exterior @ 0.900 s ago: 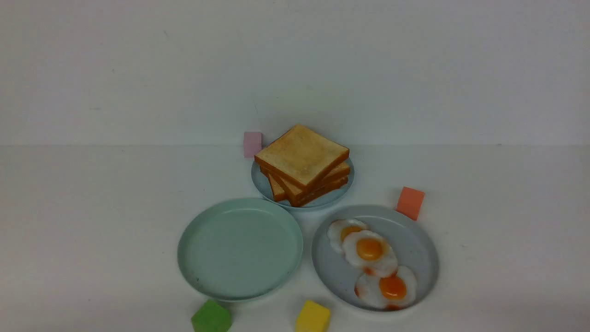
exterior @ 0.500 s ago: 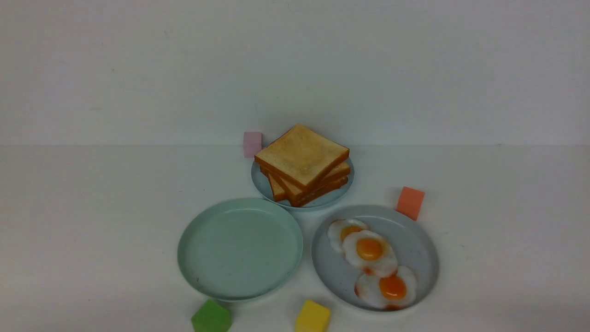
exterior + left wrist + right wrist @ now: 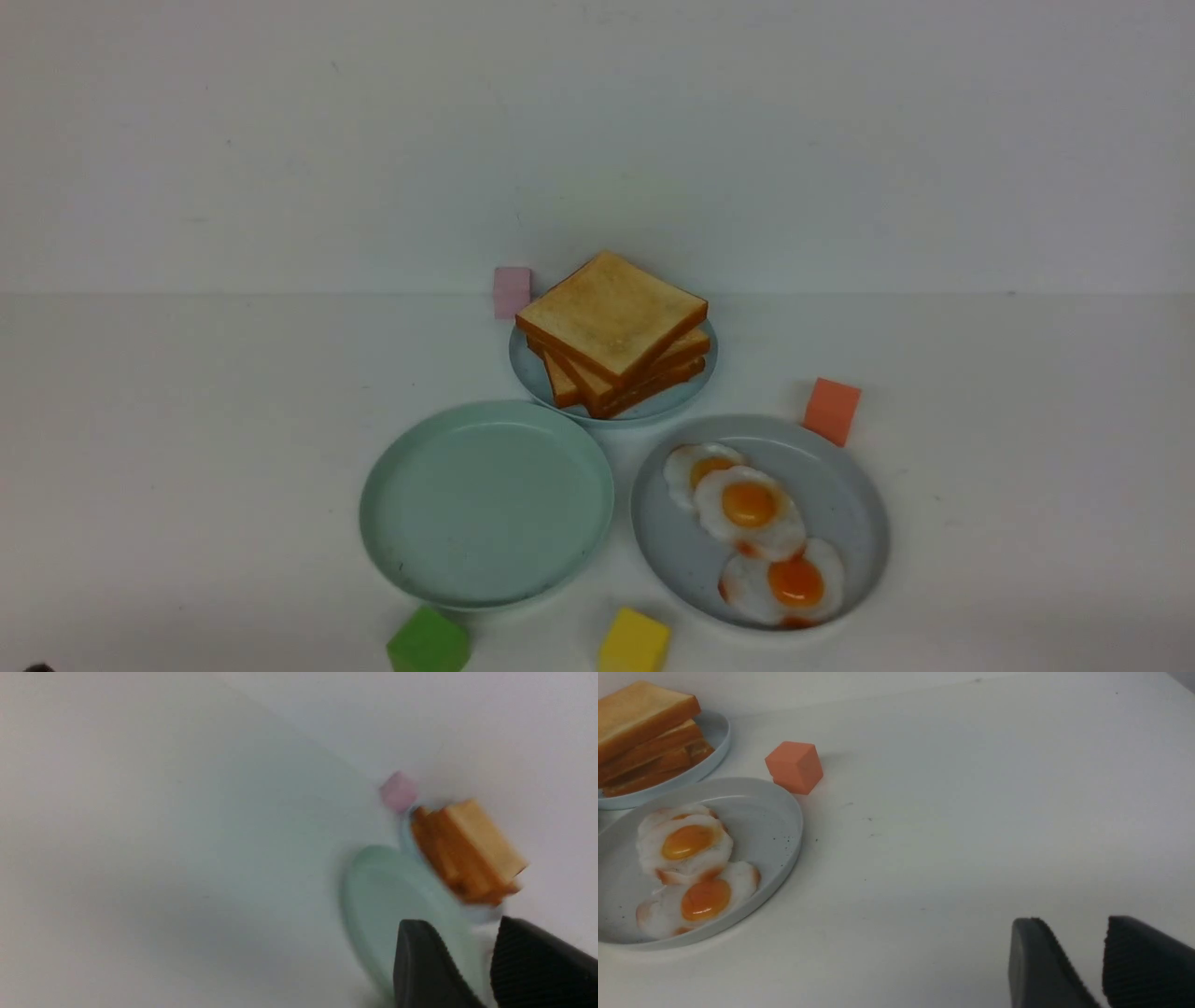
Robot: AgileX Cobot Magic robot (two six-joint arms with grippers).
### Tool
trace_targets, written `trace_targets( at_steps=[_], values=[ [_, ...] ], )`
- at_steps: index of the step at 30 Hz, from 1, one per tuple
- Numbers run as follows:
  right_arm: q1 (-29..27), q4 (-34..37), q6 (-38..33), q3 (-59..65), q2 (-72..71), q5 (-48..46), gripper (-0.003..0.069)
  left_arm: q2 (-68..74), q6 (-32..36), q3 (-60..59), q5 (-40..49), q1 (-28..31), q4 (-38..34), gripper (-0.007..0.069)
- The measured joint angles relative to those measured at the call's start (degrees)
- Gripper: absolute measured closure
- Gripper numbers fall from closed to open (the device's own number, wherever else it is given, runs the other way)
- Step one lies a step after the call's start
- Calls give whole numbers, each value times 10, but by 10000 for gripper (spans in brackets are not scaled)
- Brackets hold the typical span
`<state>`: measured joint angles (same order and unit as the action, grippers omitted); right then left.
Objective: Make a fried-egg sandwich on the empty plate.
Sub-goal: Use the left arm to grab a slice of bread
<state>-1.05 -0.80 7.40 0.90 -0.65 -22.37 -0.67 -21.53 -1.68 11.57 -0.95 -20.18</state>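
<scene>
Two parallel-jaw grippers, both with their fingers parted and nothing between them. The left gripper (image 3: 460,935) points toward the round mint-green plate (image 3: 487,504), which lies ahead of it and to its right, apart from the fingertips; the raised rim encloses a bare surface. Farther from this gripper, beyond the mint-green plate, a pale blue plate (image 3: 686,397) bears stacked square toast slices (image 3: 611,317), golden with orange-brown crusts, the layers turned at differing angles. A pink block (image 3: 512,293) stands beside the stack, on the side nearer the left gripper. A green block (image 3: 429,641) lies between the left gripper and a yellow block (image 3: 635,641), near the rim of the mint-green plate.

The right gripper (image 3: 1076,935) is outside the front view; its fingers are seen above the white table (image 3: 948,835). Well apart from its fingertips, a grey speckled plate (image 3: 845,499) holds three fried eggs (image 3: 749,505), white with orange yolks, two of them overlapping. An orange block (image 3: 831,412) stands just beside that plate, likewise apart from the right gripper. The toast slices lie farther from this gripper than the fried eggs.
</scene>
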Motion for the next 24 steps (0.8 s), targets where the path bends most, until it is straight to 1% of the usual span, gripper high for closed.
trace_targets(
  at_steps=[1, 2, 3, 4, 7, 10, 12, 13, 15, 16, 17, 18, 19, 20, 22, 24],
  values=[
    [0, 0, 0, 0, 0, 0, 421, 0, -9, 0, -7, 0, -7, 386],
    [0, 0, 0, 0, 0, 0, 421, 0, -20, 0, -18, 0, -35, 386],
    [0, 0, 0, 0, 0, 0, 421, 0, -44, 0, -49, 0, -85, 386],
    [0, 0, 0, 0, 0, 0, 421, 0, -48, 0, -61, 0, -101, 386],
    [0, 0, 0, 0, 0, 0, 421, 0, -46, 0, -101, 0, -127, 386],
    [0, 0, 0, 0, 0, 0, 421, 0, -21, 0, -138, 0, -135, 389],
    [0, 0, 0, 0, 0, 0, 421, 0, -11, 1, -135, 0, -136, 419],
    [0, 0, 0, 0, 0, 0, 421, 0, -10, 1, -132, 0, -136, 419],
    [0, 0, 0, 0, 0, 0, 421, 4, 10, 31, -81, 0, -129, 510],
    [0, 0, 0, 0, 0, 0, 421, 6, 16, 39, -72, 0, -128, 517],
    [0, 0, 0, 0, 0, 0, 421, 24, 36, 66, -45, 0, -113, 568],
    [0, 0, 0, 0, 0, 0, 421, 38, 44, 77, -35, 0, -108, 580],
    [0, 0, 0, 0, 0, 0, 421, 78, 76, 116, 1, 0, -89, 620],
    [0, 0, 0, 0, 0, 0, 421, 113, 103, 147, 30, -1, -75, 638],
    [0, -2, 0, 0, 0, 1, 421, 178, 157, 212, 93, -10, -52, 638],
    [0, -8, 1, 1, 0, 7, 421, 263, 198, 286, 178, -42, -32, 638]
  ],
)
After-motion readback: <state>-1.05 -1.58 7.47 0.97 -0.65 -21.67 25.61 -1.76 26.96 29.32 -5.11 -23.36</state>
